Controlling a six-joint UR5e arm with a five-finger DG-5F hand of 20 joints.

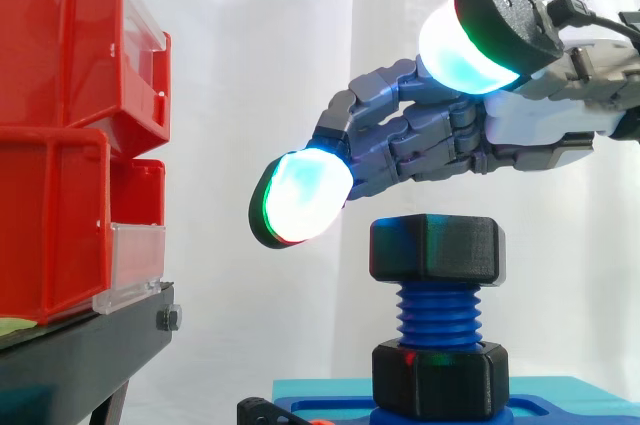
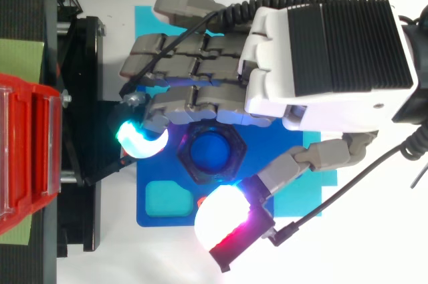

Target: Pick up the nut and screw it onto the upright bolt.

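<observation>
Since the black nut [image 1: 437, 248], seated on top of the upright blue bolt [image 1: 437, 313] at lower centre, looks like light, rigid plastic, I'd pinch its flat hexagon sides, while the hand [image 1: 440, 135] hovers just above, fingers apart and holding nothing.

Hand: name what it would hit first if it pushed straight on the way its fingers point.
Likely the lower red bin at the left. The hand points left and slightly down, above the nut, with free space between. Depth alignment is uncertain.
</observation>
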